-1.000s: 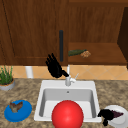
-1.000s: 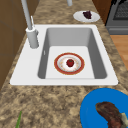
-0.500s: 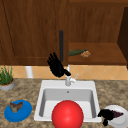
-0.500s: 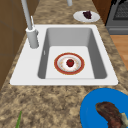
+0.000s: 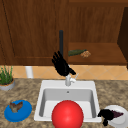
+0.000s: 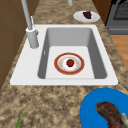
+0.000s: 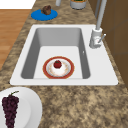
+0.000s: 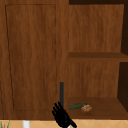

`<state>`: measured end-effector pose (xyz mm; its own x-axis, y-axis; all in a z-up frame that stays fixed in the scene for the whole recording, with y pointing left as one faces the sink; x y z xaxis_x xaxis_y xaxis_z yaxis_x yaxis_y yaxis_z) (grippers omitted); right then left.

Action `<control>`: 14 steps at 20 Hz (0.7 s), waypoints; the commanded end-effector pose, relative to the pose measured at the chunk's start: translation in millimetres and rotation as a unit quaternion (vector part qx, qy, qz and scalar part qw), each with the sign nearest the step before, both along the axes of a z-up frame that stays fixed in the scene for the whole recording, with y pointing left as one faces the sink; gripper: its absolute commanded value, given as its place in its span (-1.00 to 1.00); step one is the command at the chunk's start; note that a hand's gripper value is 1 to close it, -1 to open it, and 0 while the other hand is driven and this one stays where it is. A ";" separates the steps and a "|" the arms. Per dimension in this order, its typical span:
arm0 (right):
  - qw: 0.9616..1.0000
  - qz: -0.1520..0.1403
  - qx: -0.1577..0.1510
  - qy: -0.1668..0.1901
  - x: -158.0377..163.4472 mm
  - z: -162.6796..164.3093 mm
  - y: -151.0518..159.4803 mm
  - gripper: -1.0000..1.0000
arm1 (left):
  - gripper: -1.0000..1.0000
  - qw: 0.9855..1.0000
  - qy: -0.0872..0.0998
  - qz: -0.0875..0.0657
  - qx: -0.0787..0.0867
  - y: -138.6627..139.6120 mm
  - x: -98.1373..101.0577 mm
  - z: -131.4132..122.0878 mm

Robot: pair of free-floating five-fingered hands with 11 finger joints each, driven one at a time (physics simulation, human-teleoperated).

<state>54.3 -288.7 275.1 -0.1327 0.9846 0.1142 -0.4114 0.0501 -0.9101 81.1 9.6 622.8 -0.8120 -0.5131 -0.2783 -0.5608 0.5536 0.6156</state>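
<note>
Hovering above the faucet (image 5: 68,80) with fingers spread straight and upward: left hand (image 5: 60,65), palm open, holding nothing, just in front of the dark cabinet handle (image 5: 61,41). Showing again at the bottom of the upper view, same hand (image 8: 61,115), fingers fanned out beside the handle (image 8: 61,93). Resting low at the right counter edge: right hand (image 5: 106,115), in front of the white plate (image 5: 121,119) of grapes (image 5: 116,114); cannot tell whether curled or flat. Lying on the open shelf to the right of the left hand: a green vegetable (image 5: 76,52) and a brown lump (image 5: 85,54) just beside it. Sitting in the sink (image 6: 17,77): a red-rimmed plate (image 6: 69,63) carrying a small red fruit (image 6: 70,62); seen from the right too, plate (image 7: 58,67) and fruit (image 7: 57,64). Hidden in the front view behind a large red round shape (image 5: 67,115) over the basin. Standing at the counter's left: a blue plate (image 5: 25,113) with brown food (image 5: 15,106), and a potted plant (image 5: 6,79) behind it.
</note>
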 end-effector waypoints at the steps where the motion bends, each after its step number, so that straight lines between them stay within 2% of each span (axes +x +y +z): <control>1: 1.000 0.000 0.000 0.000 0.0 0.0 0.0 0.00 | -1.00 0.998 -0.023 0.000 -0.062 -11.0 -2.4 0.0; 4: 1.000 0.000 0.000 0.000 0.0 0.0 0.0 0.00 | -1.00 0.998 -0.022 0.000 -0.065 -14.8 -1.7 0.2; 6: 1.000 0.000 0.000 0.000 0.0 0.0 0.0 0.00 | -1.00 0.998 -0.020 0.011 -0.067 -8.2 2.9 0.4; 8: 1.000 0.000 0.000 0.000 0.0 0.0 0.0 0.00 | -1.00 0.997 -0.026 0.022 -0.068 -11.1 1.8 0.8; 11: 1.000 0.000 0.000 0.000 0.0 0.0 0.0 0.00 | -1.00 0.998 -0.018 0.010 -0.064 3.0 7.0 10.7; 12: 1.000 0.000 0.000 0.000 0.0 0.0 0.0 0.00 | -1.00 0.997 -0.014 0.011 -0.071 2.9 4.9 7.7; 14: 1.000 0.000 0.000 0.000 0.0 0.0 0.0 0.00 | -1.00 0.997 -0.015 0.014 -0.073 5.6 4.9 8.6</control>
